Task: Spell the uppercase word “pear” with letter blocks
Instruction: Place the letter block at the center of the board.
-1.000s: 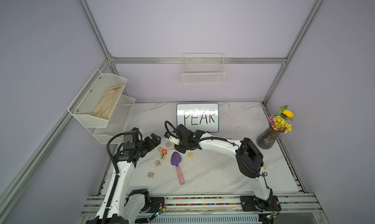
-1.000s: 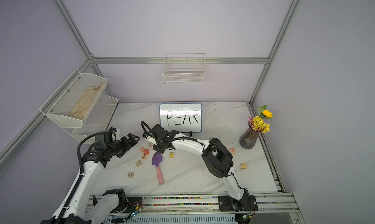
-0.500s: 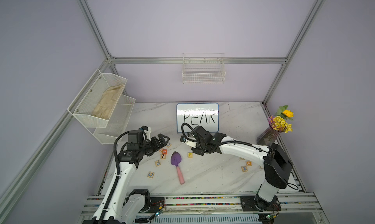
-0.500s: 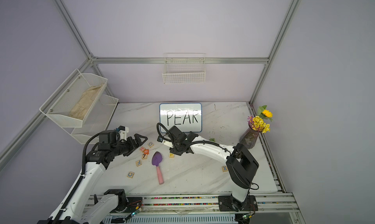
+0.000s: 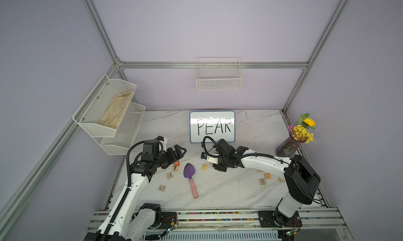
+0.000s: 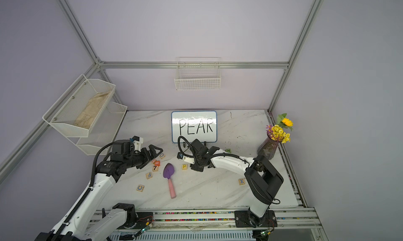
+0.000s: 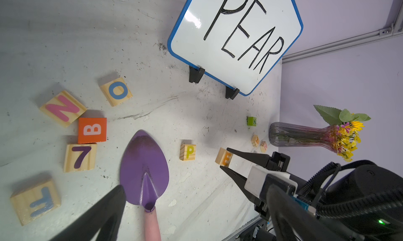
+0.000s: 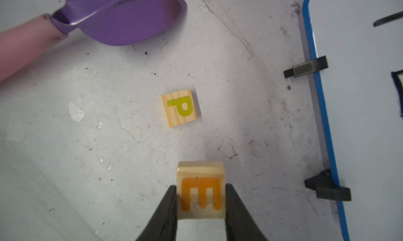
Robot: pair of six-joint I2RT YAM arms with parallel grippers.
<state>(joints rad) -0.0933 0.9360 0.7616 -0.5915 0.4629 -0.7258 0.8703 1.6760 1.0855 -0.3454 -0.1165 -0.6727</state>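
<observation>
Right wrist view: right tool (image 8: 200,193) is clamped on the E block (image 8: 200,171), tips on two opposite side faces, orange letter facing the camera, roughly half the cube sticking out past the tips. P block (image 8: 180,108) lies flat on the surface (image 8: 87,141), letter up, near E with a clear gap, not touching. E is held above the surface, not seated on it. Left tool (image 5: 181,155) has its jaws spread and empty, near the orange B cube (image 7: 92,130). Likely A block (image 7: 254,140) sits close to the vase (image 7: 305,134), letter too small to confirm; R not located

Handling, my read: small pale wood cube, so light, rigid, not fragile. Flat parallel sides suit a pinch, sanded grain should give decent friction. Take it mid-height on the side faces, keeping the letter face clear. A tip-only hold like this could let it pivot on release

Other materials: letters are flat glossy print, surface is scuffed white marble-look, trowel (image 8: 122,17) has a smooth purple blade and pink handle
</observation>
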